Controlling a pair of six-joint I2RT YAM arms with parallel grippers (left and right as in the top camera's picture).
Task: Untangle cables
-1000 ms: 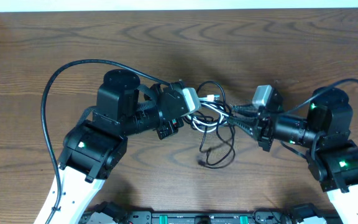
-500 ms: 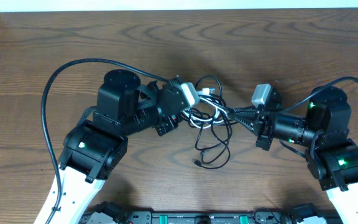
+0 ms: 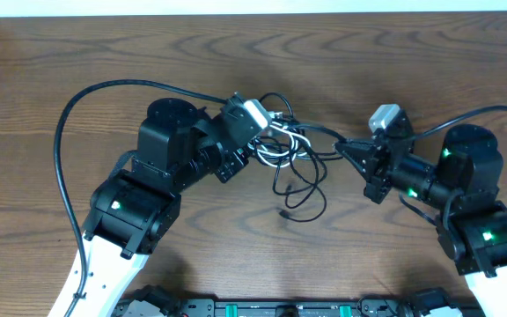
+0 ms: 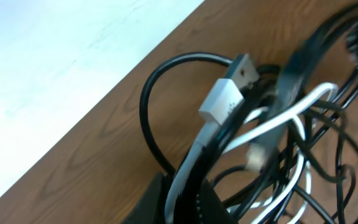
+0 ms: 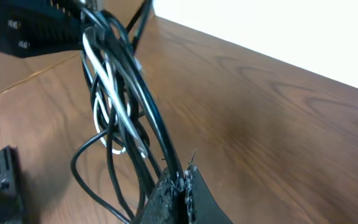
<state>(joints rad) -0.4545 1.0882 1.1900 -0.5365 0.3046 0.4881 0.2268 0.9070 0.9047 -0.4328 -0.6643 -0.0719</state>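
Observation:
A tangle of thin black and white cables [image 3: 290, 157] hangs stretched between my two grippers, and a black loop dangles above the table [image 3: 304, 204]. My left gripper [image 3: 264, 134] is shut on a bunch of black and white cables [image 4: 272, 124] at the tangle's left side. In the left wrist view, the left gripper [image 4: 182, 200] sits below a silver plug [image 4: 229, 94]. My right gripper [image 3: 342, 148] is shut on black cables at the right side. Seen from the right wrist, those cables [image 5: 122, 93] run up out of the right gripper [image 5: 183, 179] toward the left arm.
The brown wooden table [image 3: 368, 53] ends at a pale strip along the far edge [image 3: 253, 7]. Thick black arm wires [image 3: 495, 112] arc over the left arm [image 3: 86, 97] and the right arm. Both arm bases stand near the front edge.
The right gripper has closed on the black cables. Both grippers have moved toward the far edge and slightly apart, drawing the tangle with them and stretching it.

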